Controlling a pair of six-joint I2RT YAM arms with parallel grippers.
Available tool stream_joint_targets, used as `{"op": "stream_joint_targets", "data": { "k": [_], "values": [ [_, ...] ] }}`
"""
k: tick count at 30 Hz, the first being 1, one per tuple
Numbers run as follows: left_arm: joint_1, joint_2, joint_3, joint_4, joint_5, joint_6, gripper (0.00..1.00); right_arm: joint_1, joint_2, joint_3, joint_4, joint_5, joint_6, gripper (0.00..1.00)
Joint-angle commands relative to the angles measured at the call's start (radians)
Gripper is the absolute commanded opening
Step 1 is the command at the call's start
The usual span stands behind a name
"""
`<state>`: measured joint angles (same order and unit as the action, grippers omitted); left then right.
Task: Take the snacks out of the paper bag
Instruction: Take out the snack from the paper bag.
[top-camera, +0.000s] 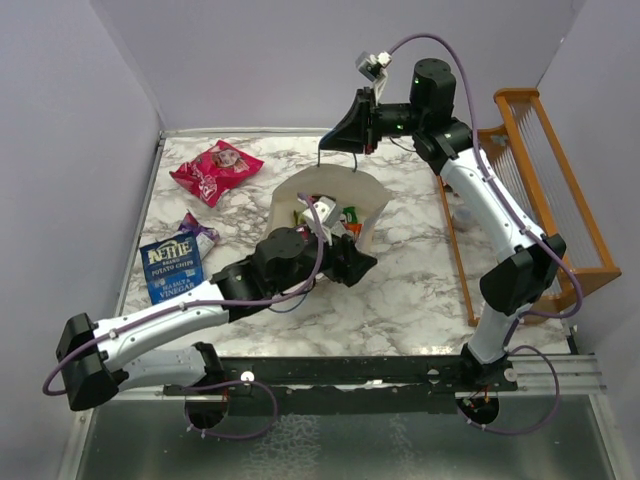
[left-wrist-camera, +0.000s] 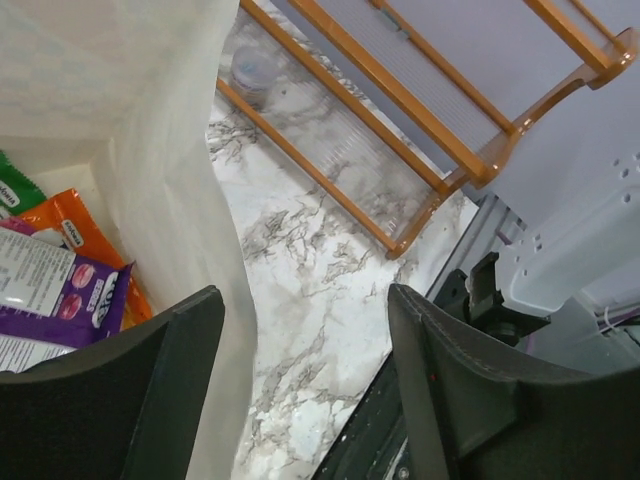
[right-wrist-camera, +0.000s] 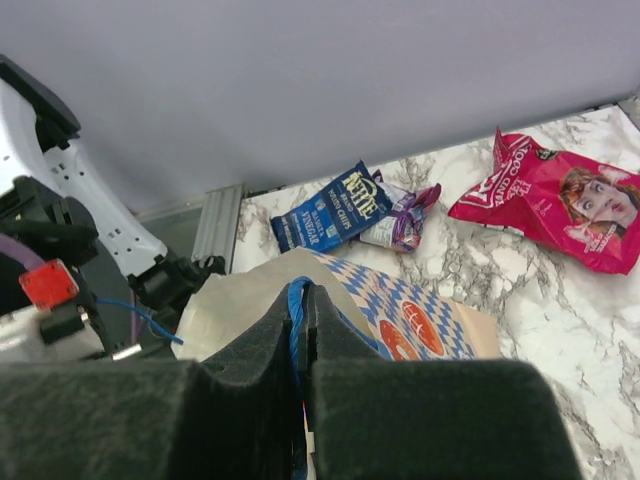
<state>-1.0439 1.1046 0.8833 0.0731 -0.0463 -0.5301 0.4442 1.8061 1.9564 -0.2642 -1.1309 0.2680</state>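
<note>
The left gripper (left-wrist-camera: 300, 385) stands wide open with nothing held, its two black fingers (left-wrist-camera: 130, 400) straddling one wall of the paper bag (left-wrist-camera: 190, 200) (one finger inside the mouth, the other out over the marble table (left-wrist-camera: 320, 260)); behind it the left arm lies low, stretched from its base at the near left edge across the table to the bag's mouth; the right gripper (right-wrist-camera: 308, 325) is closed tight on the blue cord handle (right-wrist-camera: 295, 300) and points almost level above the bag's far rim, its arm rising from the near right base, elbow out beside the orange rack (top-camera: 548, 190), forearm climbing towards the back of the table; the bag stands near the table's middle with its mouth open upwards; inside it show a purple packet (left-wrist-camera: 70, 290), an orange packet (left-wrist-camera: 85, 230) and the corner of a green packet (left-wrist-camera: 15, 185), each cut off by the finger or the frame's edge; from above, the left wrist covers much of the mouth, so how many more lie there cannot be told; out on the table to the left of the bag lie the pink-red bag (top-camera: 215, 170), the dark blue chips bag (top-camera: 172, 265) and, right against it, a small purple-and-silver packet (top-camera: 200, 230); a small round grey thing (left-wrist-camera: 255, 70) by the rack is too blurred to name.
</note>
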Motion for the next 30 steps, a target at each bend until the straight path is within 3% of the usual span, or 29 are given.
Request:
{"op": "stream_joint_targets", "data": {
  "k": [1,7,11,16,23,30],
  "values": [
    [-0.008,-0.138,-0.074,0.012,-0.041,0.041,0.73,0.005,-0.069,-0.038,0.053,-0.073,-0.045,0.02],
    [-0.008,-0.361,-0.115,-0.131,-0.043,0.092,0.81,0.007,-0.092,-0.058,0.072,-0.047,-0.052,0.02],
    [-0.008,-0.439,-0.074,-0.274,-0.21,0.06,0.8,0.025,-0.113,-0.048,0.074,0.03,-0.055,0.02],
    [-0.008,-0.395,-0.058,-0.311,-0.284,0.049,0.68,0.044,-0.167,-0.076,0.199,0.11,-0.001,0.02],
    [-0.007,-0.288,-0.083,-0.258,-0.378,-0.019,0.4,0.045,-0.186,-0.074,0.325,0.132,0.076,0.02],
    [-0.008,-0.134,-0.058,-0.237,-0.385,0.018,0.3,0.054,-0.218,-0.13,0.301,0.256,0.068,0.02]
  ]
}}
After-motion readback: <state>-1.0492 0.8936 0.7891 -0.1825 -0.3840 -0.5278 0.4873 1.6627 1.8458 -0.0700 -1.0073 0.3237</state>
